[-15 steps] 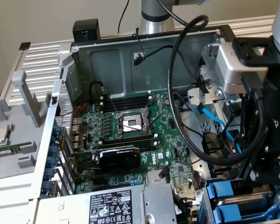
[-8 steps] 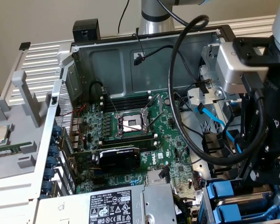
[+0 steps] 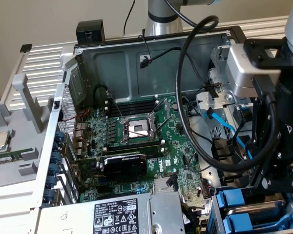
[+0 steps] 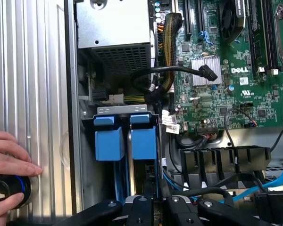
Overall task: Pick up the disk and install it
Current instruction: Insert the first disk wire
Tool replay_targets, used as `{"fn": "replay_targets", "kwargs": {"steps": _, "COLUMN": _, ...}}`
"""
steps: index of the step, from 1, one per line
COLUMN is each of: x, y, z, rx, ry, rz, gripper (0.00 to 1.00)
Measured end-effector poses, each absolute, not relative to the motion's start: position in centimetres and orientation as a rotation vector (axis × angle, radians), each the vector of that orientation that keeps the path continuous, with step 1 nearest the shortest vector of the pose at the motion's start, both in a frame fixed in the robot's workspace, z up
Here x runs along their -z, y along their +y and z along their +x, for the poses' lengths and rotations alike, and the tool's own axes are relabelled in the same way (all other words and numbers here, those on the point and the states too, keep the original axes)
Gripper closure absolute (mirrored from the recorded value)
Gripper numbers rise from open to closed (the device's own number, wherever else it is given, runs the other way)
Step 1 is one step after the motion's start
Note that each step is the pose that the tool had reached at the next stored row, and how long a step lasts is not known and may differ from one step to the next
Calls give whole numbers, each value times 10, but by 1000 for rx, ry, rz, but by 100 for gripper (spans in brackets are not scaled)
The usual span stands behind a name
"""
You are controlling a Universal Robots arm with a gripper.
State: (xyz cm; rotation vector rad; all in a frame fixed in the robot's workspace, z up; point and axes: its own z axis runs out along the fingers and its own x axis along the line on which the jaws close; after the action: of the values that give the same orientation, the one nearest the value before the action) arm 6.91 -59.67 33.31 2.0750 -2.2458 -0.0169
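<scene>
Disk [image 4: 144, 141], blue-framed; wrist view: person's fingers [image 4: 14, 157] on black knob [image 4: 7, 190]

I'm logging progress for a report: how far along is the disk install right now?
Looks done: two blue disk frames sit side by side in the drive bay. In hand: the gripper is right at them. Left: whether they are fully seated can't be told.

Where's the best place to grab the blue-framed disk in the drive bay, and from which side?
Take the disk by its blue end tab, straight in from the open face of the bay: it sits on edge beside another blue carrier, so its flat sides look covered.
</scene>
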Motion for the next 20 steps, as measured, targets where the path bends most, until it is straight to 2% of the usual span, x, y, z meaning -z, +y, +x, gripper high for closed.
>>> {"fn": "replay_targets", "kwargs": {"steps": 20, "x": -332, "y": -596, "z": 69, "rx": 16, "ry": -2247, "rz": 2073, "gripper": 83}}
